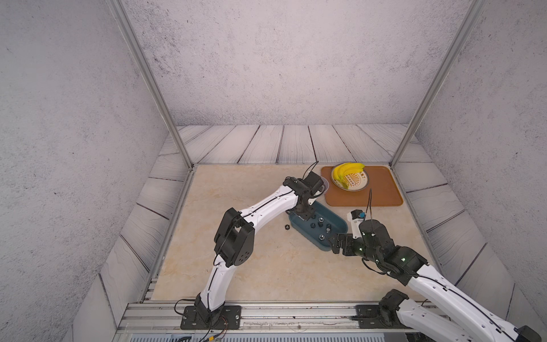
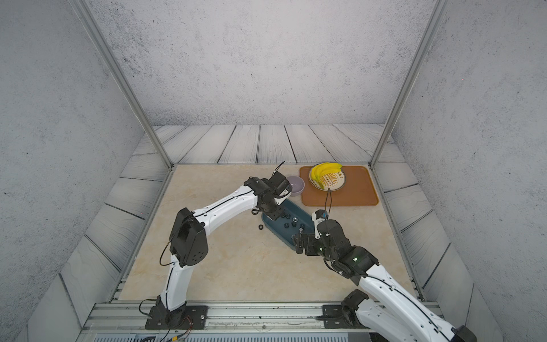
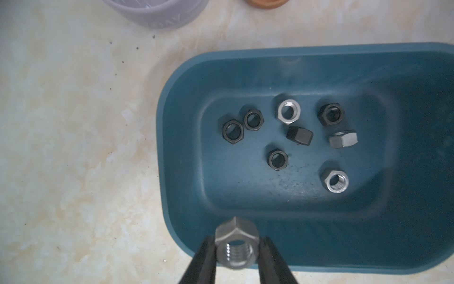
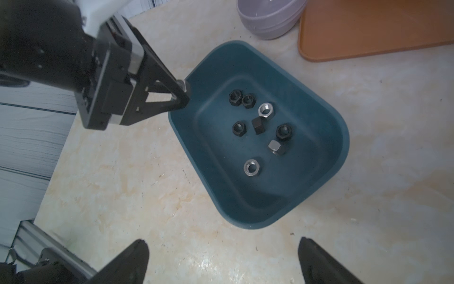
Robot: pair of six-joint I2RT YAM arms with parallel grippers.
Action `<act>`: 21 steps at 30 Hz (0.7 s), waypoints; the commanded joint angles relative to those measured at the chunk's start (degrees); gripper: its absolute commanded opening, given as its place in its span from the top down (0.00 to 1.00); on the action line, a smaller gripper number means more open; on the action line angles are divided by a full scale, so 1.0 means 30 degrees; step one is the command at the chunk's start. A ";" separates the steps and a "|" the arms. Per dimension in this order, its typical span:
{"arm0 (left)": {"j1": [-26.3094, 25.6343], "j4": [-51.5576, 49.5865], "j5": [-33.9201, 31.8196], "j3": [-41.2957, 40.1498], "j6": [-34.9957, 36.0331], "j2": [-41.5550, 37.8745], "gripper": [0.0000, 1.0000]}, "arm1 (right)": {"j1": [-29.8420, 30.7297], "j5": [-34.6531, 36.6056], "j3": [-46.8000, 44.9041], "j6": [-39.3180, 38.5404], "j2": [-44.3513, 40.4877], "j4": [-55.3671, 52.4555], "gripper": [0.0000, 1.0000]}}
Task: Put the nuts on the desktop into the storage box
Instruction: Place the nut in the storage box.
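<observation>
The teal storage box (image 1: 339, 226) (image 2: 282, 237) lies mid-desktop (image 1: 266, 266) with several black and silvery nuts (image 3: 288, 113) (image 4: 265, 109) on its floor. My left gripper (image 3: 237, 246) (image 1: 302, 214) hangs over the box's rim at its far-left end, shut on a silvery nut (image 3: 235, 231) whose threaded hole shows between the fingers. The right wrist view shows that left gripper (image 4: 181, 91) at the rim. One black nut (image 1: 286, 227) (image 2: 260, 227) lies on the desktop just left of the box. My right gripper (image 4: 222, 248) (image 1: 333, 241) stands open and empty at the box's near-right end.
A lilac bowl (image 2: 295, 185) (image 3: 152, 12) stands behind the box, close to the left wrist. Further right lies an orange-brown tray (image 1: 379, 192) carrying a plate of bananas (image 1: 350, 177). Metal frame posts (image 1: 189, 160) rise at the desktop's back corners.
</observation>
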 commanded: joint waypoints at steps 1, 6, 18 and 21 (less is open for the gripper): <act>0.0218 0.0080 -0.0087 0.0383 0.0292 0.0474 0.68 | 0.0025 0.2154 -0.0929 -0.1158 -0.0523 0.3069 0.01; 0.0263 0.0557 0.0169 0.0564 0.0642 0.1256 0.68 | 0.0020 0.2648 -0.2142 -0.2813 -0.1032 0.4957 0.01; 0.0794 0.1851 0.0052 0.1038 0.0660 0.3402 0.68 | 0.0006 0.2677 -0.2452 -0.2932 -0.1207 0.4685 0.01; 0.0850 0.2408 -0.0206 0.0920 0.0629 0.3732 0.68 | 0.0027 0.2648 -0.2383 -0.2847 -0.1262 0.4376 0.01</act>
